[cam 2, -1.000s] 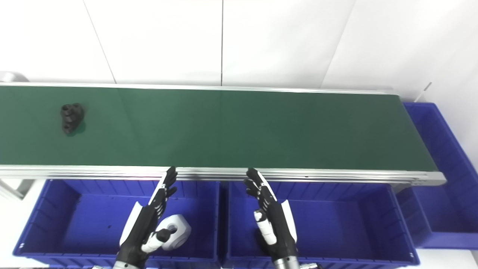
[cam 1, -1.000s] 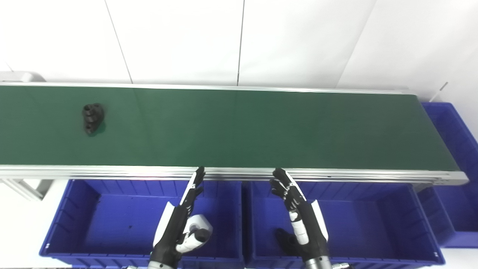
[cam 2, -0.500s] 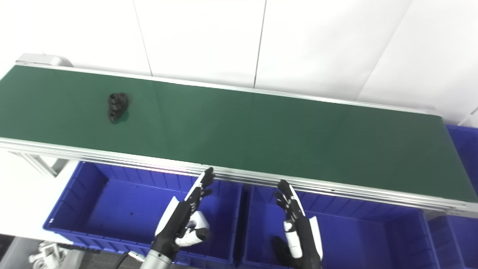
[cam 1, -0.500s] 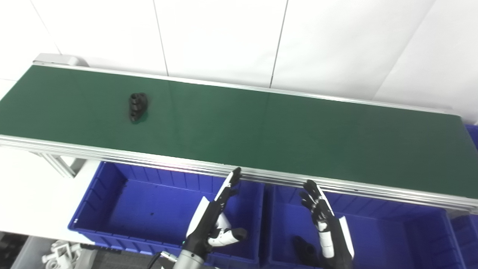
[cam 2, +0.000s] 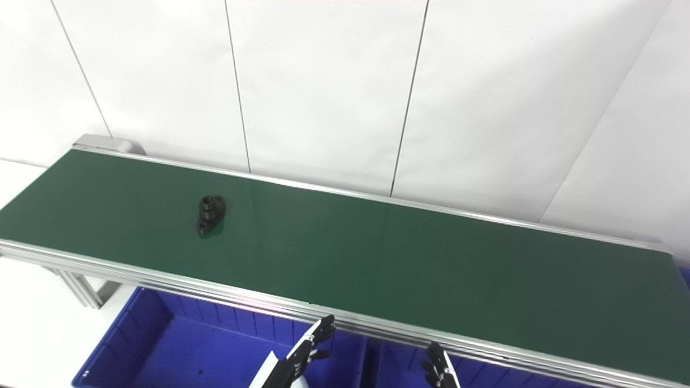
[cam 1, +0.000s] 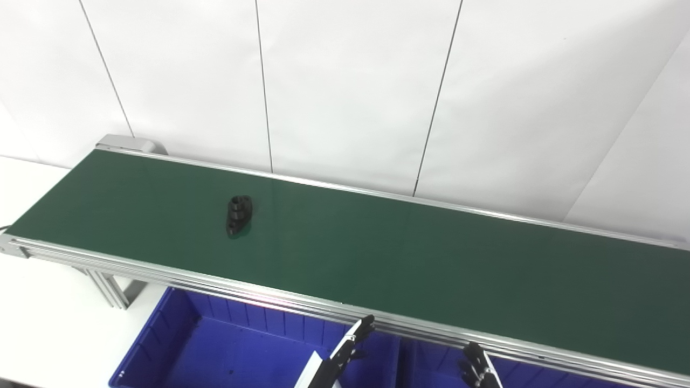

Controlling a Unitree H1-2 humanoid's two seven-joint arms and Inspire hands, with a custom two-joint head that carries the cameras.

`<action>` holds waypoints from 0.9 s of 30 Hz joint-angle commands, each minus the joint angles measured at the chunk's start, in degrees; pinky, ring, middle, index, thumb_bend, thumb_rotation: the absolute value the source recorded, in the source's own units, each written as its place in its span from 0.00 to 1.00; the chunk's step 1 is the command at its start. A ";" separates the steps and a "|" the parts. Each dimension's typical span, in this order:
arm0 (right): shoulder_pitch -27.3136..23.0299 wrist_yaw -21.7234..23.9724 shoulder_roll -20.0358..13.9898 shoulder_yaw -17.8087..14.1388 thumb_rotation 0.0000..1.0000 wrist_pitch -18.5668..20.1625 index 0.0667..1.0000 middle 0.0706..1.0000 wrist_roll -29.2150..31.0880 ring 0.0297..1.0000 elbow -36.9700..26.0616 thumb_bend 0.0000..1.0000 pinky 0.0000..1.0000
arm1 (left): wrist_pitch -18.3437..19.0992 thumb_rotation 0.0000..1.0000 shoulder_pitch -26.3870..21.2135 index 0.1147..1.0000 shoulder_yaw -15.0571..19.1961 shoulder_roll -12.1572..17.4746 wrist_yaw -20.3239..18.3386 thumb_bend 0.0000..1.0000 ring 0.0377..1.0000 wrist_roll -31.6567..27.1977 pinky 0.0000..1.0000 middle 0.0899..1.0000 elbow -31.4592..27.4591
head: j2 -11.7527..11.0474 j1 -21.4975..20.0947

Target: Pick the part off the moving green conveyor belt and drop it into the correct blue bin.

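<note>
A black flanged part (cam 1: 237,214) lies on the green conveyor belt (cam 1: 377,253), toward its left end; it also shows in the right eye view (cam 2: 209,214). My left hand (cam 1: 345,355) is open and empty at the bottom edge, below the belt's near rail and over a blue bin (cam 1: 226,350). My right hand (cam 1: 477,372) is open too, only its fingertips showing at the bottom edge. Both hands are far to the right of the part and nearer than it.
The belt's aluminium near rail (cam 1: 215,285) runs between my hands and the belt. A white wall stands behind the belt. A second blue bin (cam 2: 485,374) lies under the right hand. White table surface (cam 1: 48,323) shows at the left.
The camera has tilted up and turned left, so the bins and hands have slid to the bottom edge. The part has ridden a little to the right along the belt.
</note>
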 commanded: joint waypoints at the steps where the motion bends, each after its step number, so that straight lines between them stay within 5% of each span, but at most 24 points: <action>1: -0.88 0.25 0.16 -0.27 1.00 -3.39 0.97 0.95 0.26 0.93 -0.74 0.82 0.94 | -2.35 0.81 -0.77 0.94 -0.83 -0.68 1.17 0.93 0.92 0.49 0.80 0.94 -0.58 | -0.46 -0.12; 27: -1.31 1.63 0.34 -1.28 1.00 -3.39 0.98 0.95 0.63 0.92 -0.21 0.79 0.94 | -2.38 0.81 -1.79 0.94 -2.00 -0.39 2.86 0.93 0.93 0.08 0.81 0.93 0.22 | 0.41 -0.27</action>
